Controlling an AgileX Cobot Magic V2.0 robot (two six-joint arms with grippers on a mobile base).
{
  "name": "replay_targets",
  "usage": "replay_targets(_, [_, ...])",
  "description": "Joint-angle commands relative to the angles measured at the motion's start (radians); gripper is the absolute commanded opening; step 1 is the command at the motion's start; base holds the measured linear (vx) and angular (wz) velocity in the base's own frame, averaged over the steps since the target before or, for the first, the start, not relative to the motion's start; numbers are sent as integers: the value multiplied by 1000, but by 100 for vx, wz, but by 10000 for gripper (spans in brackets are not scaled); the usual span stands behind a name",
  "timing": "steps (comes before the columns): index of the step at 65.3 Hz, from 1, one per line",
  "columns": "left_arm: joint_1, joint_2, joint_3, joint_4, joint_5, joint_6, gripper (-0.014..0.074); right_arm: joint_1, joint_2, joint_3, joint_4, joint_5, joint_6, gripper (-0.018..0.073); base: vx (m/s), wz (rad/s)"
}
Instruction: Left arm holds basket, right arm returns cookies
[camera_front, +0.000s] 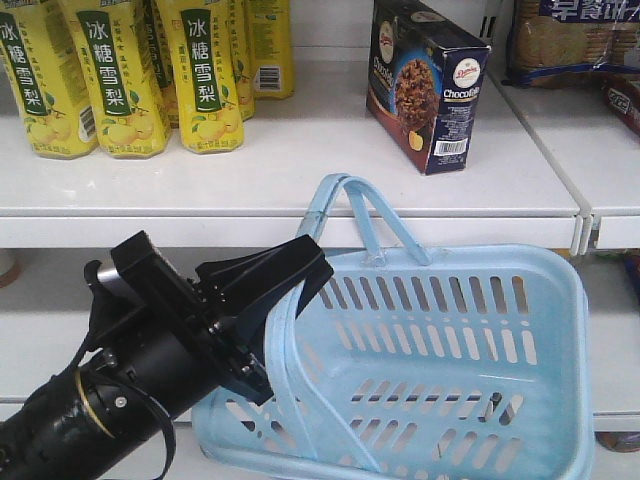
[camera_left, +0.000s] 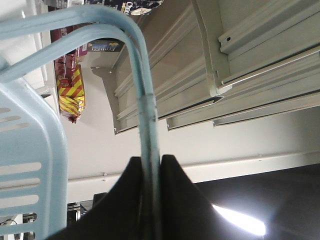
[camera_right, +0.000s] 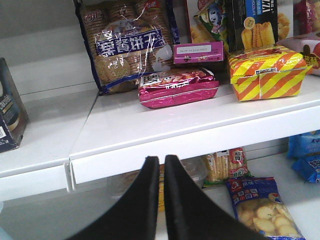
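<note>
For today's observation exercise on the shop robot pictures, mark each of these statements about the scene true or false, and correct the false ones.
1. The cookie box lies inside the basket. False: it stands on the white shelf, above the basket.
2. The left gripper is shut on a basket handle. True.
3. The right gripper holds the cookie box. False: its fingers are closed together with nothing between them.
4. Yellow drink bottles stand on the same shelf as the cookie box. True.
5. The basket is empty as far as the front view shows. True.
</note>
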Motion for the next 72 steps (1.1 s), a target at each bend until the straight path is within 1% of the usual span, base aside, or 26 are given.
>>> replay_targets(1, [16, -29, -35, -129, -77, 42, 0, -1, 17, -22, -41, -52, -8, -11, 0, 0])
replay_targets(10, [16, -30, -35, -128, -73, 41, 0, -1, 17, -22, -41, -52, -8, -11, 0, 0])
replay_targets(13, [16, -33, -35, -127, -69, 28, 0, -1, 17, -22, -41, -52, -8, -11, 0, 0])
replay_targets(18, [15, -53, -35, -115, -28, 22, 0, -1, 17, -22, -41, -52, -8, -11, 0, 0])
replay_targets(22, [15, -77, -35, -109, 39, 18, 0, -1, 17, -22, -41, -52, -8, -11, 0, 0])
replay_targets(29, [15, -132, -35, -101, 165, -23, 0, -1, 17, -22, -41, -52, -8, -11, 0, 0])
replay_targets(36, [15, -199, -35, -99, 298, -26, 0, -1, 17, -22, -41, -52, -8, -11, 0, 0])
replay_targets(54, [16, -330, -34, -81, 561, -26, 0, -1, 17, -22, -41, -52, -8, -11, 0, 0])
replay_targets(63, [19, -385, -34, -74, 668, -26, 0, -1, 17, -22, -41, -52, -8, -11, 0, 0])
replay_targets(72, [51, -441, -34, -36, 731, -27, 0, -1, 17, -22, -41, -52, -8, -11, 0, 0])
